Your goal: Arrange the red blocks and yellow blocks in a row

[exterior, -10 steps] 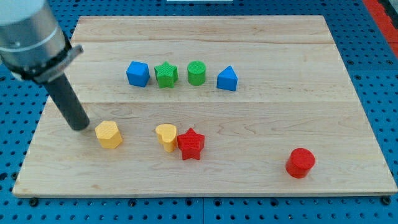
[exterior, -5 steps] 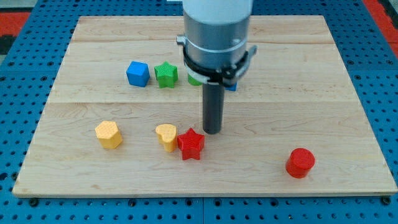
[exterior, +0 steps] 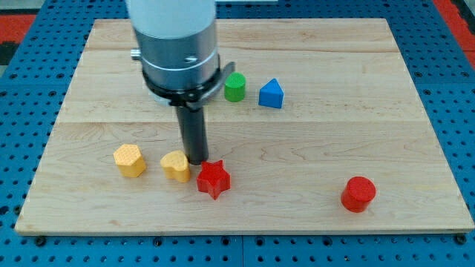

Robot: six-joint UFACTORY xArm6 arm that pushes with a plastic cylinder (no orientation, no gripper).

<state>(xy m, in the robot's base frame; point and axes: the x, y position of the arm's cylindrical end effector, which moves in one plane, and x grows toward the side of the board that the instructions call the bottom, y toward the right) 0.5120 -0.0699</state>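
My tip point(exterior: 197, 160) sits between the yellow heart block point(exterior: 177, 165) and the red star block point(exterior: 213, 179).

The heart touches my tip on the view's left; the star lies just beside it, toward the view's lower right. A yellow block point(exterior: 130, 160) lies further left, a red cylinder point(exterior: 358, 193) well off to the right. My tip is a bare rod, gripping nothing. All rest on a wooden board point(exterior: 312, 141) over blue pegboard point(exterior: 460, 104).
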